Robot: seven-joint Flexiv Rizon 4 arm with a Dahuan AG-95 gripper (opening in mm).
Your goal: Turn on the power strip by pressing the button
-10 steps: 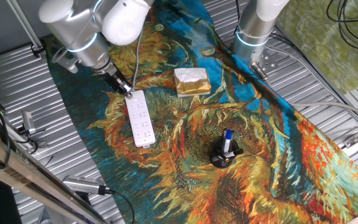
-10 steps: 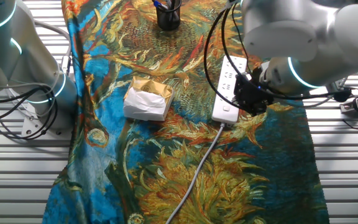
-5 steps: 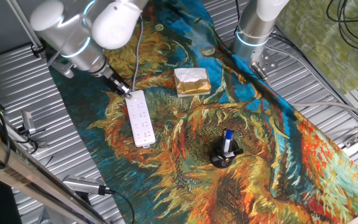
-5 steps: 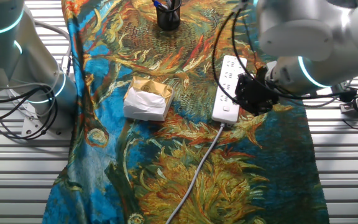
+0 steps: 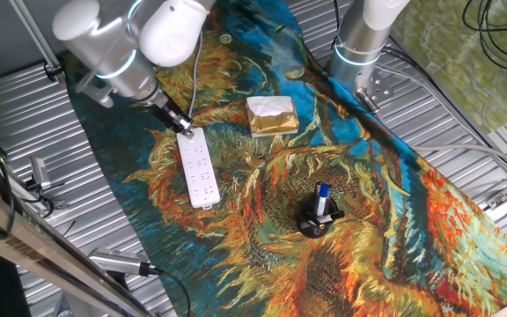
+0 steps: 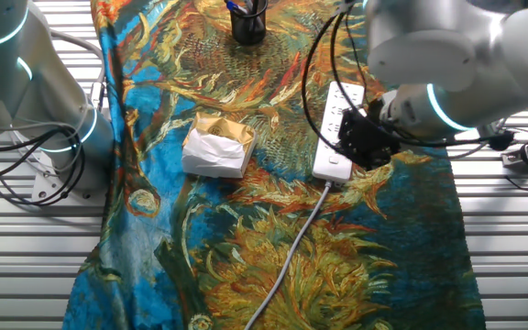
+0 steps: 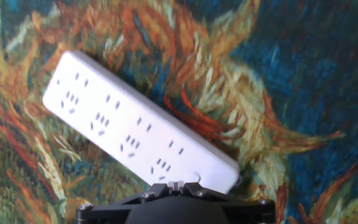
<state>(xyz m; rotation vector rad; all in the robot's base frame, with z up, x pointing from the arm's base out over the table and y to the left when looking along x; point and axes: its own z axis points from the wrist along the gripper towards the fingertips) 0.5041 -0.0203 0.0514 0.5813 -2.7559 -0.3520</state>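
Note:
The power strip (image 5: pixel 198 167) is a long white bar with rows of outlet holes, lying on the painted cloth. It also shows in the other fixed view (image 6: pixel 335 128) and the hand view (image 7: pixel 129 130). My gripper (image 5: pixel 181 129) is at the strip's cable end, also seen in the other fixed view (image 6: pixel 351 151). In the hand view the gripper (image 7: pixel 176 185) has its fingertips pressed together, shut, right over the strip's near end beside a curved button outline (image 7: pixel 188 176). Whether they touch the strip I cannot tell.
A gold foil-wrapped block (image 5: pixel 272 115) lies right of the strip. A black holder with a blue pen (image 5: pixel 318 216) stands nearer the cloth's middle. The grey cable (image 6: pixel 291 247) trails from the strip's end. A second arm's base (image 5: pixel 359 44) stands at the cloth's far edge.
The arm drew slightly away from the strip half a second ago and has now shifted slightly sideways, still above its cable end. The strip has not moved.

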